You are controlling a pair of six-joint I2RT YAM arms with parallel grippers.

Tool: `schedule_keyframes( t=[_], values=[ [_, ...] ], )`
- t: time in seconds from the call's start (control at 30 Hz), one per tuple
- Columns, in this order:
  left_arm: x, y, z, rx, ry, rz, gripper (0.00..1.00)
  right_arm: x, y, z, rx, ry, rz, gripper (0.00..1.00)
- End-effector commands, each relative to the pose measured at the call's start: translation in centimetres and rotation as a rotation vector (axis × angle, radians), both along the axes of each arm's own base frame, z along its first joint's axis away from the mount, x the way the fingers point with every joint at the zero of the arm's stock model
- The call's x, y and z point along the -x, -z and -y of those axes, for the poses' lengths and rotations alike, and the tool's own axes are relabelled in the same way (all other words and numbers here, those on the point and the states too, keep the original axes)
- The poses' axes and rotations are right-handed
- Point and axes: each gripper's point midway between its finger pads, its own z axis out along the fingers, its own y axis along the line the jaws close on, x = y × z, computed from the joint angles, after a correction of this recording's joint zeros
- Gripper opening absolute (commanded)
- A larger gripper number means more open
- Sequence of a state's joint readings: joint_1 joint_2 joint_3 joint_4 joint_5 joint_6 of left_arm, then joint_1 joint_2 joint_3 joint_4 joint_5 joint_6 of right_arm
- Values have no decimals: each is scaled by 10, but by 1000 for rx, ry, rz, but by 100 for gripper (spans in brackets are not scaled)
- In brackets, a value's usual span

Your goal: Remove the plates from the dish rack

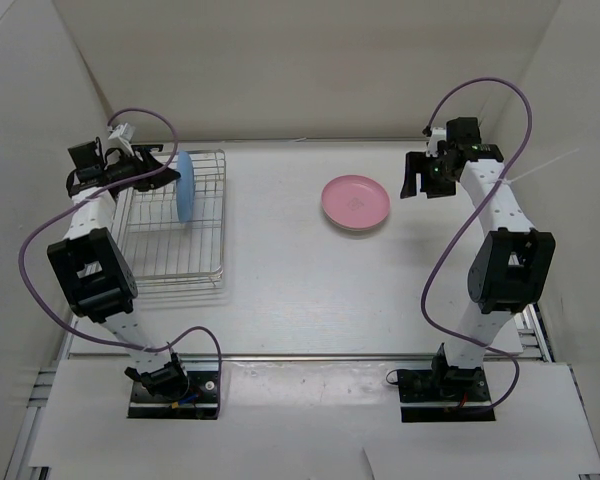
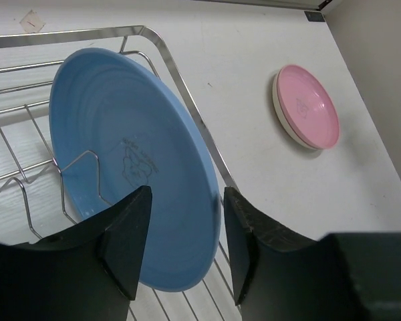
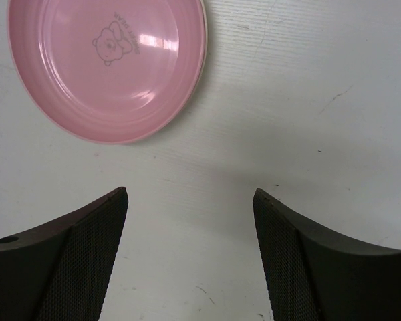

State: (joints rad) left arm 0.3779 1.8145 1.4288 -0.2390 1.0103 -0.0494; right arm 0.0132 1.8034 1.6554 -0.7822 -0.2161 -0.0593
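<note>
Dish rack (image 1: 170,255) sits on table (image 1: 300,300), left side. One plate (image 1: 185,187) stands on edge at rack's far end, its rim btwn fingers of my L claw (image 2: 187,194). Two-plate stack (image 1: 355,203) lies flat right of rack. My R claw (image 3: 190,194) is just right of stack, apart from it.

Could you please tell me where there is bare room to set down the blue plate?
Bare table lies between the dish rack and the pink plate, and nearer the arm bases. Crowded: the rack's far end, where the left end effector straddles the blue plate, and around the right end effector.
</note>
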Motion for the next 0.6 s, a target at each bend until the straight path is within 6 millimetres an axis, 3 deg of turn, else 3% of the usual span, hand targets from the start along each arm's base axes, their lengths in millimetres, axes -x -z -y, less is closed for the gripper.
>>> schedule_keyframes(
  t=[0.0, 0.1, 0.27, 0.4, 0.57],
  values=[
    [-1, -16, 2, 24, 27, 29, 59, -1, -13, -1, -14, -6, 50, 79],
    [1, -15, 4, 38, 34, 24, 50, 0, -10, 0, -7, -1, 41, 79],
    [3, -6, 6, 67, 35, -7, 55, 0, -10, 0, -7, -1, 41, 79],
    [3, -3, 18, 83, 66, -21, 47, 0, -10, 0, -7, -1, 41, 79],
    [5, 7, 29, 74, 82, -56, 23, 2, -4, 2, 1, 4, 32, 79]
  ],
)
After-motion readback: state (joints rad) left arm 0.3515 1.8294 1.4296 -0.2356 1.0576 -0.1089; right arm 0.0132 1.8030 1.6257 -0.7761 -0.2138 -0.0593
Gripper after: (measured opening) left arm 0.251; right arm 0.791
